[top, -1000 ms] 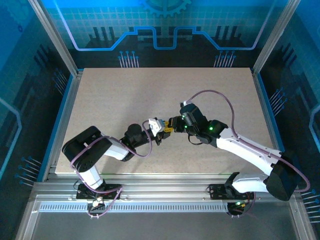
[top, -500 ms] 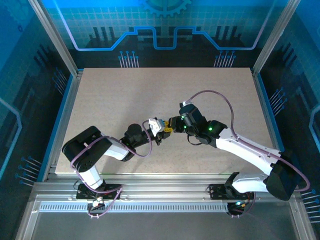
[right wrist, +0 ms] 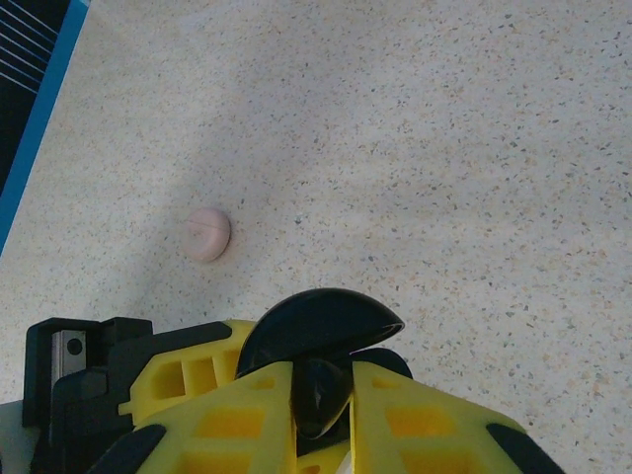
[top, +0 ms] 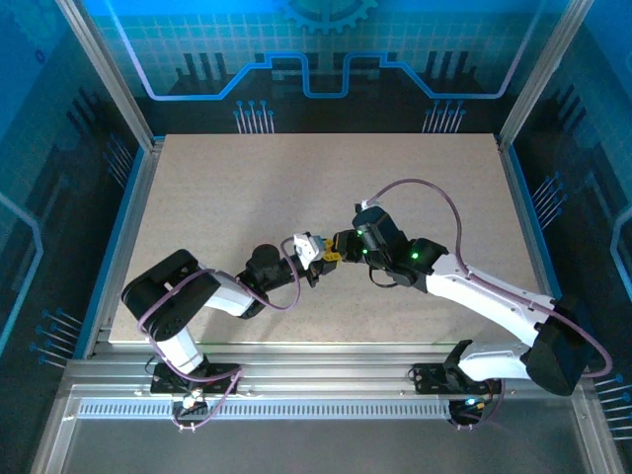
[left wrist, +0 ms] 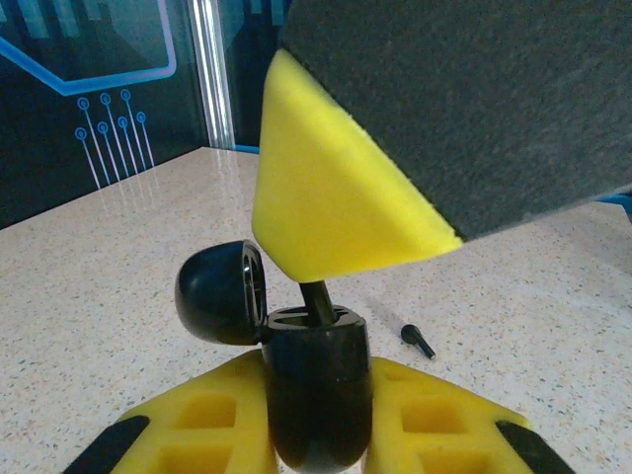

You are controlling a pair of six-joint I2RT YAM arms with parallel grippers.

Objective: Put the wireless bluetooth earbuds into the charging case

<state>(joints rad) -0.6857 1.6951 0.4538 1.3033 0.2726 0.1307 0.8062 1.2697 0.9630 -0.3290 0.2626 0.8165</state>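
Left gripper (left wrist: 316,434) clamps black case (left wrist: 314,370) (lid up) | right gripper (right wrist: 321,410) pinches glossy black earbud (left wrist: 318,299)

- Black charging case (left wrist: 314,420): small, rounded and glossy. It is held upright, pinched between the fingers of the left gripper (left wrist: 316,367). The domed lid (left wrist: 219,293) is swung open to one side on its hinge.
- Black earbud (left wrist: 318,299): it is clamped in the right gripper (right wrist: 323,380) with the stem pointed down and its lower end set at the case's mouth. How far it is seated cannot be told.
- Second black earbud (left wrist: 417,339): it is laid on its side on the table (left wrist: 118,257), near the case but apart from it.
- Pale pink case (right wrist: 208,234): round and shut, with a seam showing. It is left lying alone on the table.
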